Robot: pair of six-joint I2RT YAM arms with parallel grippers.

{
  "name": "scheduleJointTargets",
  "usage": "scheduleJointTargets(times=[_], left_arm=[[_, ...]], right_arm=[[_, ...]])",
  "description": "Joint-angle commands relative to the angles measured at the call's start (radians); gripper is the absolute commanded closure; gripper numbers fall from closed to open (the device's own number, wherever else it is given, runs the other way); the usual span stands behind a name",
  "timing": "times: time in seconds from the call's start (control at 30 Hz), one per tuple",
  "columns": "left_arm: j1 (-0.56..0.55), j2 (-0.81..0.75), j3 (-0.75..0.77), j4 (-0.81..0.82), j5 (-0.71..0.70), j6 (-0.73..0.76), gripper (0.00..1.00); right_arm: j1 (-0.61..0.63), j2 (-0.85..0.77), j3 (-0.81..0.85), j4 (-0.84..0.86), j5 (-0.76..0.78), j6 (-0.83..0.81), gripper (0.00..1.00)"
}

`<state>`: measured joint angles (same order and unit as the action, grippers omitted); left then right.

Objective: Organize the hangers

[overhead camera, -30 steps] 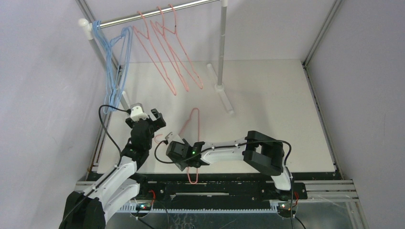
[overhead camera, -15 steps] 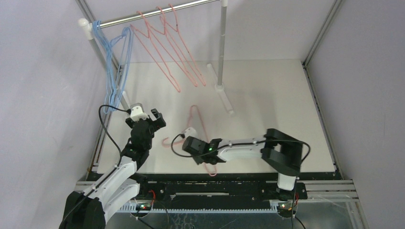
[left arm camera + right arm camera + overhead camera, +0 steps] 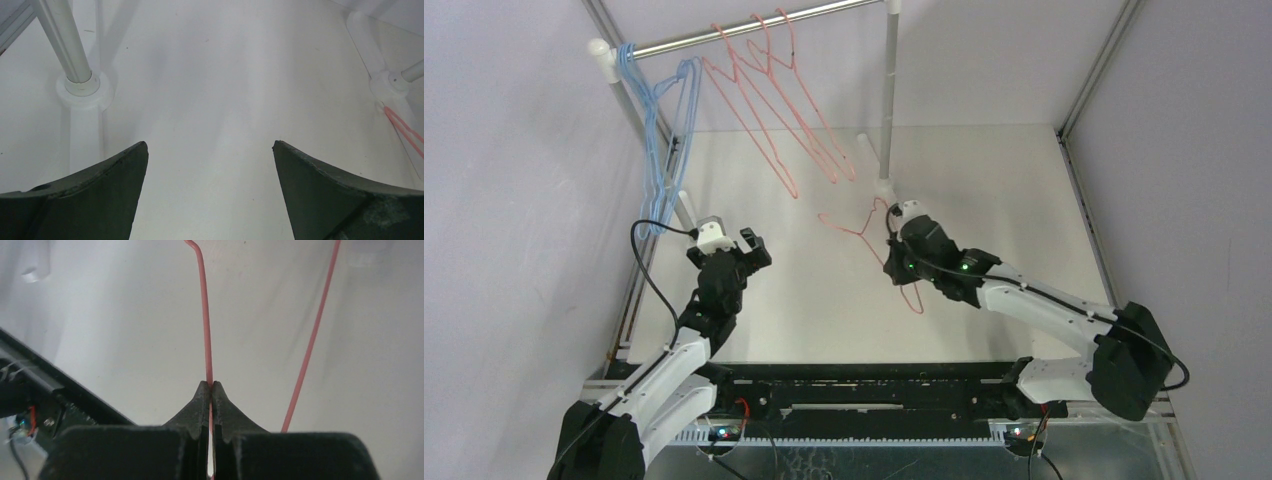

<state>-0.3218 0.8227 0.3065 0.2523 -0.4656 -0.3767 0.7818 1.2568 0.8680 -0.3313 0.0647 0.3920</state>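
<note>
Pinching pink hanger [image 3: 854,232] tight w/ R gripper [image 3: 210,386] near right post [image 3: 889,100] of rail [image 3: 754,28], prob to hook it on, w/ L gripper [image 3: 210,145] wide + empty by table [image 3: 1004,190] left edge.

A silver rail [image 3: 834,10] crosses the white tabletop [image 3: 1014,210] at twelve o'clock, on a left post [image 3: 636,118] and a right post [image 3: 889,100].

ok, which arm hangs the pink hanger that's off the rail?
Right. Its claw is shut on that pink hanger, by the rail post; the left claw is open, holding nothing.
</note>
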Motion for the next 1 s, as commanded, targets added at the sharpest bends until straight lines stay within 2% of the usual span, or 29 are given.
scheduleJointTargets(times=[0.0,0.13,0.33,0.47,0.57,0.97], left_arm=[[0.007,-0.003,-0.009,0.035,-0.007,-0.008,0.0],[0.006,0.002,-0.007,0.036,-0.007,-0.008,0.01],[0.007,-0.006,-0.007,0.033,-0.009,-0.008,0.01],[0.006,-0.013,-0.008,0.028,-0.01,-0.007,0.0],[0.006,-0.029,-0.012,0.024,-0.014,-0.005,0.0],[0.007,-0.023,-0.011,0.027,-0.008,-0.01,0.01]], right_arm=[[-0.131,-0.106,-0.061,0.1,-0.318,0.033,1.0],[-0.268,-0.191,-0.087,0.179,-0.543,0.096,1.0],[-0.415,-0.294,-0.086,0.271,-0.728,0.206,1.0],[-0.484,-0.319,-0.07,0.289,-0.771,0.249,1.0],[-0.548,-0.33,-0.043,0.234,-0.786,0.236,1.0],[-0.62,-0.416,-0.043,0.077,-0.795,0.158,1.0]])
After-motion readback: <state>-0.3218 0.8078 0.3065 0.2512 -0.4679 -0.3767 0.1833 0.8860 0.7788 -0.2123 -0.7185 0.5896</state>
